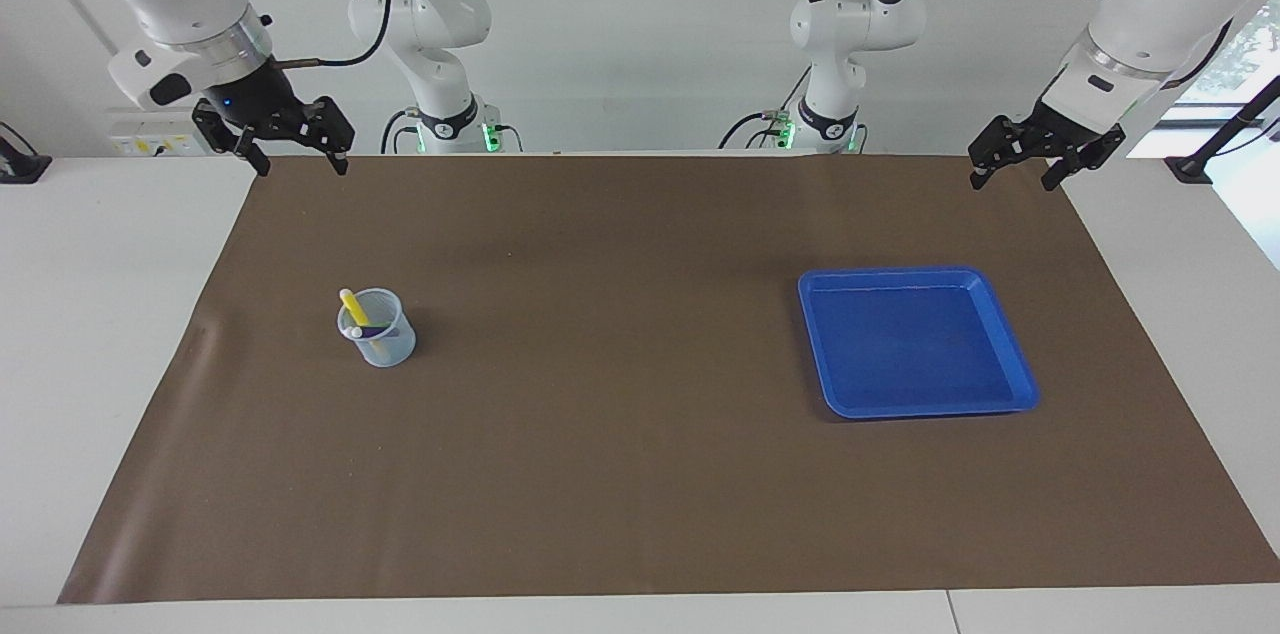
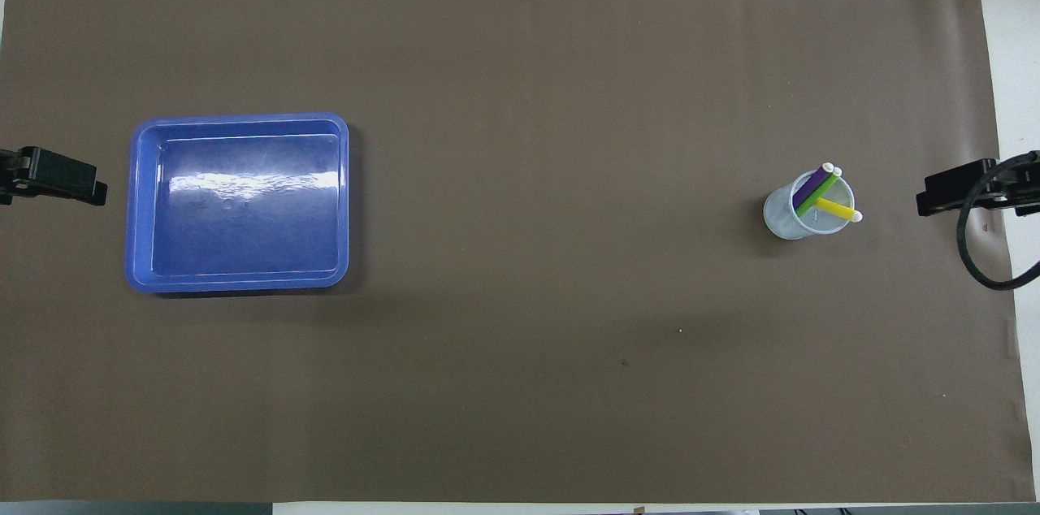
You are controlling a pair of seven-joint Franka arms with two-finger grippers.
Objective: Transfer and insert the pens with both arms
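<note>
Pens (image 2: 822,192) stood slanted in a clear cup (image 1: 380,342) at left-centre of the facing view, below the right gripper (image 1: 291,153), open and empty, nearer than the left gripper (image 1: 1015,166), likewise open.

1. A white table (image 1: 90,334) is carrying a brown paper sheet (image 1: 640,474) that is covering most of its top.
2. A blue tray (image 1: 830,394) is lying on the sheet toward the left arm's end.
3. A clear cup (image 1: 385,349) is standing on the sheet toward the right arm's end, well apart from the tray.
</note>
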